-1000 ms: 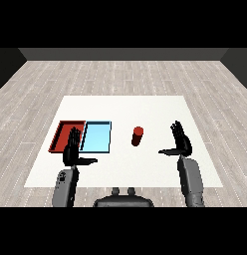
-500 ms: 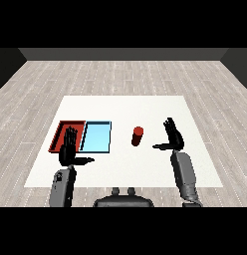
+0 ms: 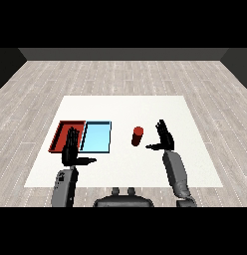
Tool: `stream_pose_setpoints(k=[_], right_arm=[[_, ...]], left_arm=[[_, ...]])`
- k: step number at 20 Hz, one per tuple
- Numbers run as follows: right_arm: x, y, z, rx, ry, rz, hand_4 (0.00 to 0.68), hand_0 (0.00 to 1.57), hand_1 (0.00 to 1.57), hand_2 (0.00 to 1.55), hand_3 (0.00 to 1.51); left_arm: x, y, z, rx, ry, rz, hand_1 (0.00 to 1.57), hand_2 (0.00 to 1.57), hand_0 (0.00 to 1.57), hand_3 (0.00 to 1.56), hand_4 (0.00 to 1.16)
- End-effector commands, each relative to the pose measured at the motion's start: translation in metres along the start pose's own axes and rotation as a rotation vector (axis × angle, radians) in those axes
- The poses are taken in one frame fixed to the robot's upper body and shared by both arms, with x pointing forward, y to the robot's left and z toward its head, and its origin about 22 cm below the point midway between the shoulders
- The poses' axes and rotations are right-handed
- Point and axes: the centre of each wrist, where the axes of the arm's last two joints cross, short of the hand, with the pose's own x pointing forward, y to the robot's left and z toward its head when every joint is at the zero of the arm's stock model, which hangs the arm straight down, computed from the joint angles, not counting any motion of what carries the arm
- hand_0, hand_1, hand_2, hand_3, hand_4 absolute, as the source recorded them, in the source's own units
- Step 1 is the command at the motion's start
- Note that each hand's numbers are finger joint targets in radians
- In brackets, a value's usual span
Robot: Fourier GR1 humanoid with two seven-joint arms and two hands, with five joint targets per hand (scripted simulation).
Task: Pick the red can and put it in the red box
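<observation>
Red can (image 3: 138, 136) stood ungrasped on the counter (image 3: 195, 149), outside the red tray (image 3: 60, 135); right hand (image 3: 164, 138) near it, fingers straight, left hand (image 3: 71, 151) likewise empty.

A red can (image 3: 138, 136) stands upright on the white desk (image 3: 195, 149), right of the light blue tray (image 3: 96, 137) and red tray (image 3: 62, 133). The right hand (image 3: 165, 137), fingers straight, is near the can, not touching. The left hand (image 3: 70, 149), open, overlaps the red tray's front edge.

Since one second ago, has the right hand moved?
Yes. The right hand has moved left toward the red can, which stands in its same place.
</observation>
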Motion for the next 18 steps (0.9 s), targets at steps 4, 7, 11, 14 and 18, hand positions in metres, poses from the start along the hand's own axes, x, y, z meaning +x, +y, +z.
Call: stream_pose_setpoints(k=[4, 7, 11, 14, 18], right_arm=[[-0.025, -0.003, 0.005, 0.005, 0.031, -0.028, 0.000, 0.00, 0.00, 0.00, 0.00], [-0.033, 0.021, 0.002, 0.007, 0.047, -0.047, 0.000, 0.00, 0.00, 0.00, 0.00], [-0.035, 0.028, -0.018, 0.010, 0.032, -0.072, 0.000, 0.00, 0.00, 0.00, 0.00], [-0.037, 0.028, -0.002, 0.013, 0.060, -0.069, 0.000, 0.00, 0.00, 0.00, 0.00], [-0.048, 0.050, -0.008, 0.017, 0.057, -0.116, 0.000, 0.00, 0.00, 0.00, 0.00]], left_arm=[[-0.018, 0.003, 0.009, 0.000, -0.004, -0.008, 0.00, 0.00, 0.00, 0.00, 0.00], [-0.016, -0.015, 0.002, -0.014, 0.002, -0.002, 0.00, 0.00, 0.00, 0.00, 0.00], [0.002, -0.013, -0.006, -0.019, -0.010, 0.008, 0.00, 0.00, 0.00, 0.00, 0.00], [0.002, 0.005, -0.014, 0.001, -0.010, 0.005, 0.00, 0.00, 0.00, 0.00, 0.00], [0.017, -0.012, -0.015, -0.002, 0.001, 0.034, 0.00, 0.00, 0.00, 0.00, 0.00]])
